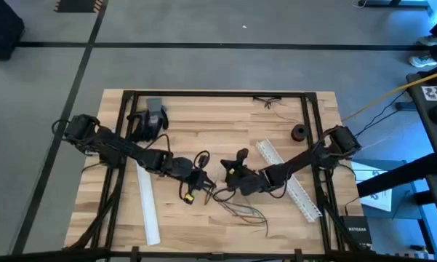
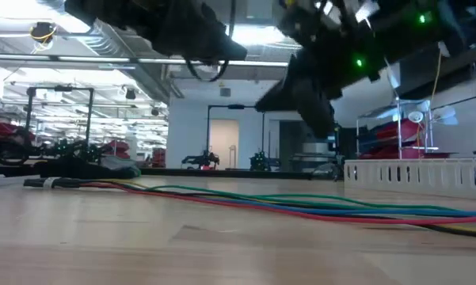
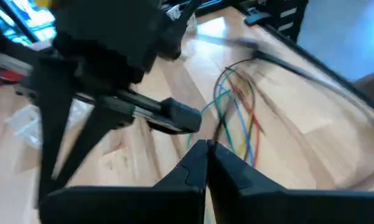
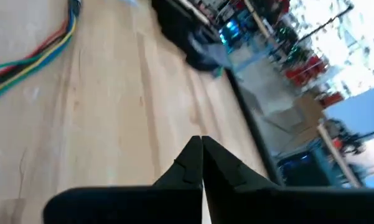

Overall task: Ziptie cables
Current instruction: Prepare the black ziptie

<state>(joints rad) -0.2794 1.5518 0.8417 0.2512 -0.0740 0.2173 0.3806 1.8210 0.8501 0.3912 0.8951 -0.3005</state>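
- Left gripper (image 1: 201,169) is hovering over the middle of the light wooden butcher-block table (image 1: 203,113), its two dark fingers (image 3: 193,168) pressed together at the tips, nothing visible between them.
- Right gripper (image 1: 233,169) is sitting just beside the left one, a small gap between the two tools; its fingers (image 4: 193,163) are also meeting tip to tip with nothing seen in the grip.
- Cables (image 1: 240,207), a loose bundle of thin red, green, blue and yellow wires, are lying flat on the table just toward its near edge from both grippers, fanning out toward the right arm's side.
- In the low view the same cables (image 2: 301,207) are running along the tabletop, both arms hanging above them and not touching.
- Left wrist view is showing the cables (image 3: 236,118) curving just past the closed fingertips; right wrist view is catching a stretch of them (image 4: 34,56) well off to one side of its fingers.
- Thin black plastic ziptie: can't pick it out in any view.
- Two long white plastic strips are lying on the table: a plain one (image 1: 147,207) under the left arm, well apart from the cables, a slotted one (image 1: 291,182) under the right arm.
- Small dark round spool (image 1: 299,132) is resting near the far end of the right-hand strip.
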